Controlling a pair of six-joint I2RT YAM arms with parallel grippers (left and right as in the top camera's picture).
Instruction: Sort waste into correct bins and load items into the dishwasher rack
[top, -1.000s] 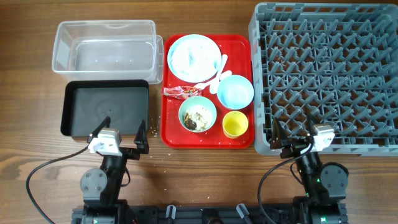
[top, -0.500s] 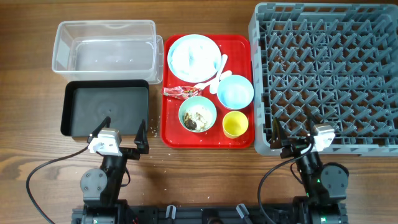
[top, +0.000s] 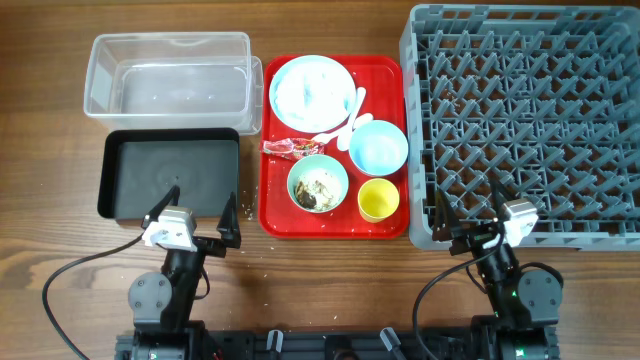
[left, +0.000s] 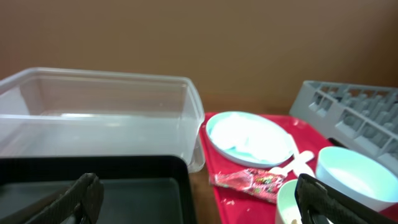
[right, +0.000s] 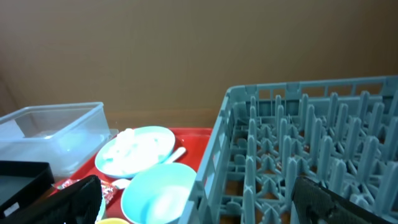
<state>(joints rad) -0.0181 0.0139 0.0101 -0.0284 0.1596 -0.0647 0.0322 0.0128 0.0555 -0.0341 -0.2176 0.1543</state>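
From above, the red serving tray (top: 275, 215) lies between the bins, a clear tub (top: 170, 40) and a black tray (top: 170, 175), and the dishwasher rack (top: 520, 100), close against the rack's wall. Bare table (top: 330, 280) runs along the near edge. The left pincer (top: 201, 197) and right pincer (top: 466, 195) both stand spread apart.

In the left wrist view, the snack wrapper (left: 252, 182) lies just before the plate (left: 249, 138), its print too blurred to read.

In the right wrist view, the blue bowl (right: 158, 193) sits beside the rack's corner.
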